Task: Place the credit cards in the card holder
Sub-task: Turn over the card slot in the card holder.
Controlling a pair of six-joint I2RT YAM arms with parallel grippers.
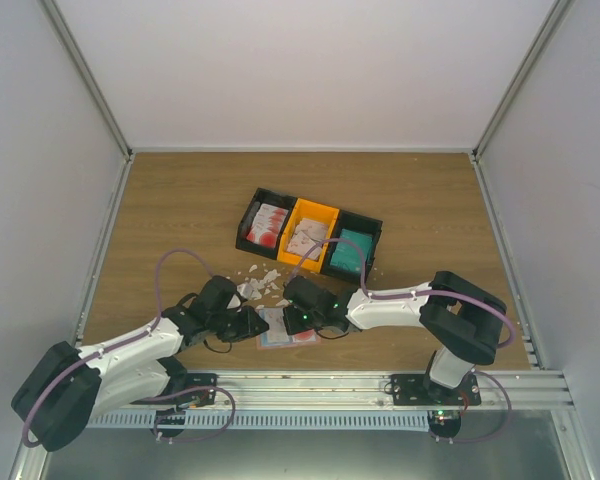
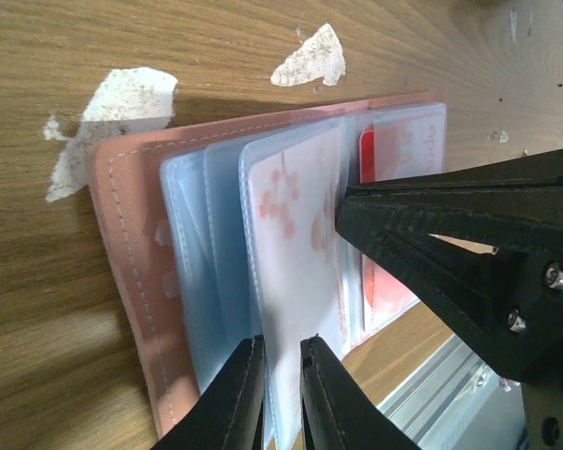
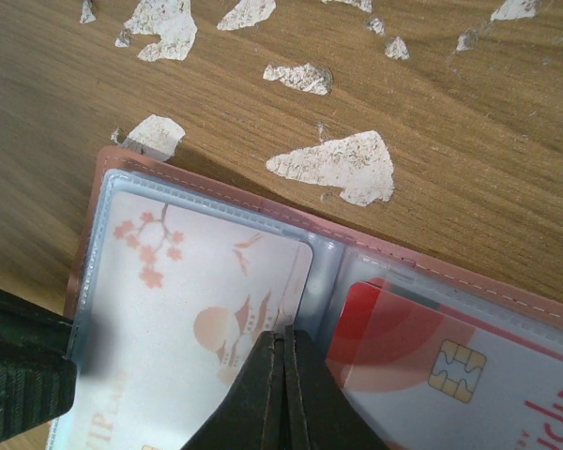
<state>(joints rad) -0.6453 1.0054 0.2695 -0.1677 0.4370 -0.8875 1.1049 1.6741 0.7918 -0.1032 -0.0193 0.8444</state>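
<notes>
The card holder point(image 2: 122, 281) lies open on the wooden bench point(image 3: 450, 112); its cover is soft salmon pink with a stitched edge, and inside are shiny see-through pockets. One pocket holds a white credit card point(image 3: 197, 281) with pink blossoms; the next holds a red and white card point(image 3: 450, 375) with a gold chip, cut off at the edge. The left pincer point(image 2: 281, 354) is part open at the edge of a pocket page of the holder; the right pincer point(image 3: 283, 339) is squeezed tight, tips on that page. Rough white scraps point(image 3: 342, 167) lie just beyond the holder.
</notes>
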